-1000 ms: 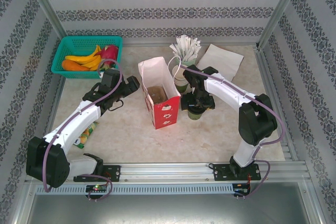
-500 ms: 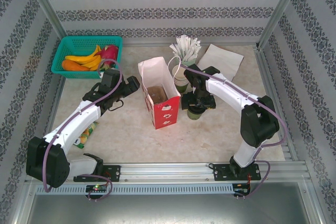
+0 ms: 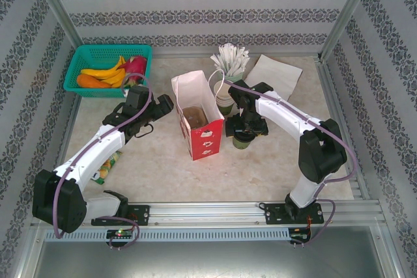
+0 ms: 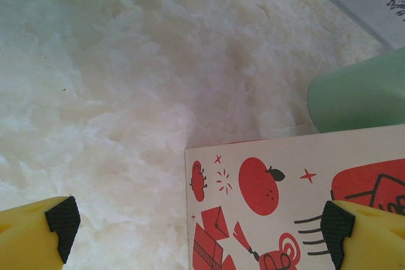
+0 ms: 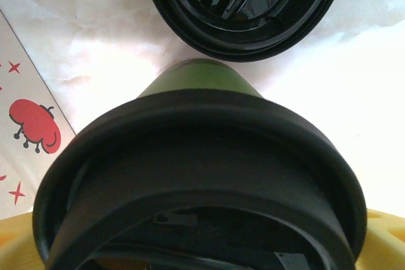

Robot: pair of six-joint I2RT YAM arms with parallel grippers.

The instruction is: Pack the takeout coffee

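Your right gripper (image 3: 245, 126) straddles the lidded green cup (image 5: 201, 83); I cannot tell whether it pinches. A loose black lid (image 5: 243, 11) lies just ahead, with the paper bag (image 5: 25, 118) close on the left. Your left gripper (image 4: 199, 222) hangs spread over the bag's edge, bare table (image 4: 126, 93) ahead.

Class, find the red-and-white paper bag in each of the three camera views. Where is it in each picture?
Top external: the paper bag stands open in the middle of the table.
Left wrist: its printed side fills the lower right.
Right wrist: a printed strip at the left edge, beside the green cup.
Shared landmark: the pale marbled table.
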